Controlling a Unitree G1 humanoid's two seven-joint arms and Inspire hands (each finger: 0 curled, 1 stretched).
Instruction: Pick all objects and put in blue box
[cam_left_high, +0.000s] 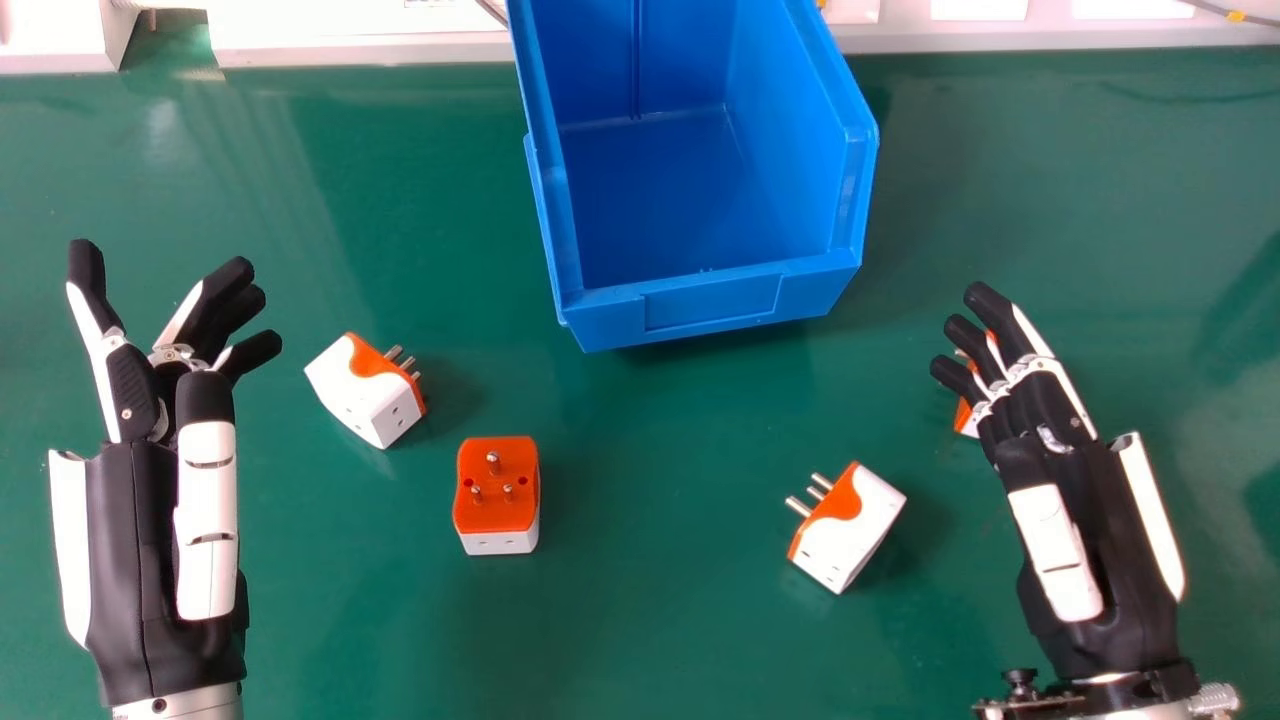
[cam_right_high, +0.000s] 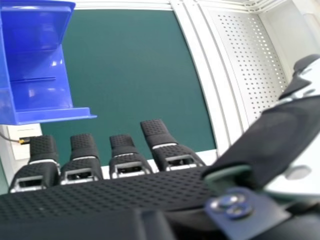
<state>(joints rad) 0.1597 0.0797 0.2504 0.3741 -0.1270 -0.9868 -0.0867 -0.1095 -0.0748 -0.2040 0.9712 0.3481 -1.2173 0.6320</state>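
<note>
My left hand (cam_left_high: 165, 400) is over the table's left side, fingers relaxed and holding nothing. On the right side, my right hand (cam_left_high: 1035, 405) hovers with extended fingers above an orange-and-white adapter (cam_left_high: 967, 418), which it partly hides. In the right hand view, the right hand (cam_right_high: 125, 160) has nothing in its fingers. Another white-and-orange adapter (cam_left_high: 365, 390) lies just right of the left hand. Nearer the front, one adapter (cam_left_high: 497, 497) has its pins facing up. A tilted adapter (cam_left_high: 847, 527) lies left of the right forearm. The blue box (cam_left_high: 705, 300) holds nothing visible; it also shows as a blue box (cam_right_high: 40, 75).
The green table (cam_left_high: 640, 620) extends under both arms. White equipment (cam_left_high: 350, 35) lines its far edge, behind the box. In the right hand view, a pale rail (cam_right_high: 200, 70) and a perforated panel (cam_right_high: 245, 60) border the green surface.
</note>
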